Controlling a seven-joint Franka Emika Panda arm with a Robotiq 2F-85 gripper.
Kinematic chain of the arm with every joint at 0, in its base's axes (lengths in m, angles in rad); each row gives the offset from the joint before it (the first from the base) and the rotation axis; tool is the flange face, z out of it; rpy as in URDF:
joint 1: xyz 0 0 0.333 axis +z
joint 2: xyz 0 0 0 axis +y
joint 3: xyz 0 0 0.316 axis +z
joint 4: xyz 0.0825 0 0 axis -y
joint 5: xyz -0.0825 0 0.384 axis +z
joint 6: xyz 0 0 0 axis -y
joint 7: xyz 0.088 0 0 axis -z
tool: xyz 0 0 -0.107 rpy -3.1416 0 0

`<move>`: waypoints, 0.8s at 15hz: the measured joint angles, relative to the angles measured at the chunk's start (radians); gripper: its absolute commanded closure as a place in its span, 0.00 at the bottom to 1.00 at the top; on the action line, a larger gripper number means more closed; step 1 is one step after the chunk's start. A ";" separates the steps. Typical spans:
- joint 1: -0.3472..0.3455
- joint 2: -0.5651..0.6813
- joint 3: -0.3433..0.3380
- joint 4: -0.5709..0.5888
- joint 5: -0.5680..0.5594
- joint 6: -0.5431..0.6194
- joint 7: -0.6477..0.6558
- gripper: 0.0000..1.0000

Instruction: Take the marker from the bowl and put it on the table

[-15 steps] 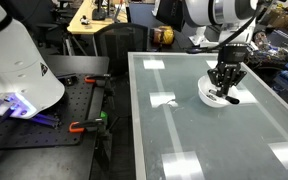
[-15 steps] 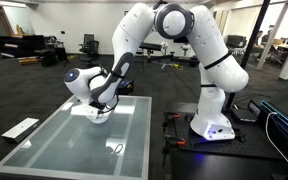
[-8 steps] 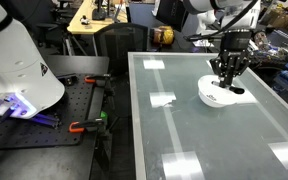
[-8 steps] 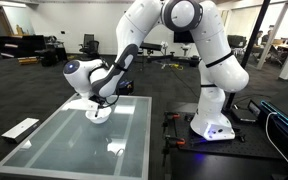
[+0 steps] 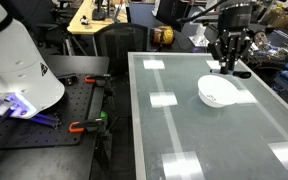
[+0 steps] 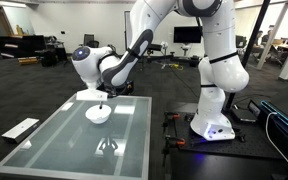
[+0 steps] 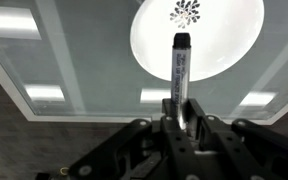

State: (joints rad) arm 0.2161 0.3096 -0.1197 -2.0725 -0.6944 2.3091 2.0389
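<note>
The white bowl (image 5: 218, 92) sits on the pale glass table (image 5: 184, 130) toward its far side; it also shows in an exterior view (image 6: 98, 113) and from above in the wrist view (image 7: 197, 38). My gripper (image 5: 227, 62) hangs well above the bowl, shut on the black marker (image 7: 179, 70), which points down from the jaws (image 7: 180, 122) toward the bowl. In an exterior view the marker (image 6: 104, 97) hangs below the gripper (image 6: 100, 88), clear of the bowl. The bowl looks empty.
A dark perforated bench (image 5: 54, 110) with clamps and the robot base (image 5: 19, 70) stands beside the table. Office desks and chairs stand behind. The table edge (image 7: 14, 85) runs across the wrist view.
My gripper has risen out of the bowl with the marker held in it, from down at the bowl to well above it. The bowl has stayed in place.
</note>
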 measured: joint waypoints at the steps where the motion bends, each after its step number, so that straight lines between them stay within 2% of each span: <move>1: -0.004 -0.027 0.005 -0.025 -0.012 0.002 -0.032 0.95; 10: -0.092 -0.201 0.035 -0.236 -0.038 0.127 -0.374 0.95; 11: -0.104 -0.212 0.035 -0.257 -0.038 0.159 -0.423 0.81; 12: -0.116 -0.222 0.035 -0.278 -0.037 0.193 -0.467 0.81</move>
State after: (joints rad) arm 0.1000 0.0880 -0.0842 -2.3508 -0.7311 2.5024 1.5718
